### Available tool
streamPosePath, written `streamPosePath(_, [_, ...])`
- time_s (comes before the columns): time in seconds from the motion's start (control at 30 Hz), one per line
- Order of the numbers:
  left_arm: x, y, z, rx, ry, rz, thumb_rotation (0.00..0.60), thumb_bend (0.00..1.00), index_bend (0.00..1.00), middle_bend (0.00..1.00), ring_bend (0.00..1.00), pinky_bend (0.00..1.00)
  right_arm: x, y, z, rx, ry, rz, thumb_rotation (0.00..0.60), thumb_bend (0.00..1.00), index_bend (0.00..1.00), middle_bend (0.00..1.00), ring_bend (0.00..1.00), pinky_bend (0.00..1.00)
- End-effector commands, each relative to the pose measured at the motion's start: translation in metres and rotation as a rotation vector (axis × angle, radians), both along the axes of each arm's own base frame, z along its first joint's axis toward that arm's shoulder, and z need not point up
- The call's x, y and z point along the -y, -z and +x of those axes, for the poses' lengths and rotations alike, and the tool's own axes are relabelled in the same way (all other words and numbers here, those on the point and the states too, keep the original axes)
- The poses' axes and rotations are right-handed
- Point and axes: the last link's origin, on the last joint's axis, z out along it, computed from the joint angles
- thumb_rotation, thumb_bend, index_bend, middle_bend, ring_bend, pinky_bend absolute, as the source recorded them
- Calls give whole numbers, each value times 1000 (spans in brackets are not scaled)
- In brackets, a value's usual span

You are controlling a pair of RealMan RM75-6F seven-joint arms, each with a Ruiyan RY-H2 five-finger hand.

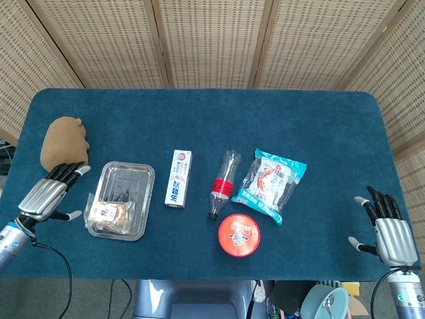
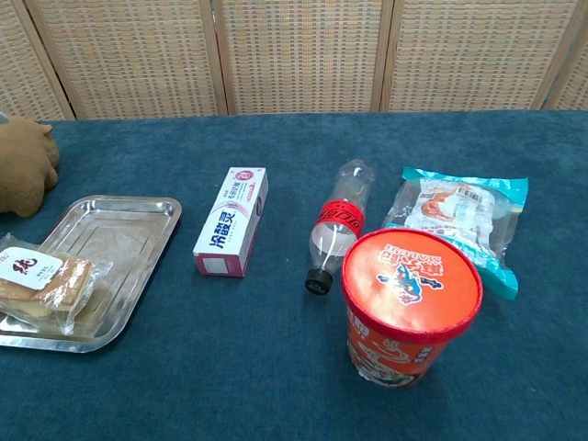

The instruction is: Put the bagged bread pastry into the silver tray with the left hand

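Silver tray (image 1: 145,174): lies on the blue table (image 1: 199,126); the landmark for all below.
Bagged bread pastry (image 1: 109,212): lies inside the tray at its near end; in the chest view its left end overhangs the rim.
Left hand (image 1: 45,197): just left of the tray; fingers spread and holding nothing; clear of the pastry bag.
Right hand (image 1: 390,234): far right of the tray, near the table's right front corner; fingers apart, empty.
Toothpaste box (image 1: 178,178): just right of the tray.
Bottle (image 1: 222,183): right of the tray, beyond the box; lying down.
Snack bag (image 1: 271,182): further right of the tray, beyond the bottle.
Red cup (image 1: 239,234): right of the tray, nearer the front edge.
Brown plush toy (image 1: 64,143): behind and left of the tray.
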Motion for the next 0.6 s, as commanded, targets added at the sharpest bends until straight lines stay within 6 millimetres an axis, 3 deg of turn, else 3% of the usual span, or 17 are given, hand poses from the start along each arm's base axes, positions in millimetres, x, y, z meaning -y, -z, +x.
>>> streamPosePath(0.03, [4,-8,4,4,11,43,600,206,0,0,0,0,1,-1,1,-1,-4,0,600,95,165,0,0,0])
streamPosePath(0.23, [29,-34,9,-74,36,195,600,215,0,0,0,0,1,-12,2,-3,-20,-16,600,95,165,0,0,0])
streamPosePath(0.43, [67,-64,15,-244,20,371,600,220,0,0,0,0,1,-15,4,-7,-26,-20,600,95,165,0,0,0])
streamPosePath(0.6, [93,-87,8,-274,-19,489,600,227,0,0,0,0,2,-14,9,-8,-34,-22,600,95,165,0,0,0])
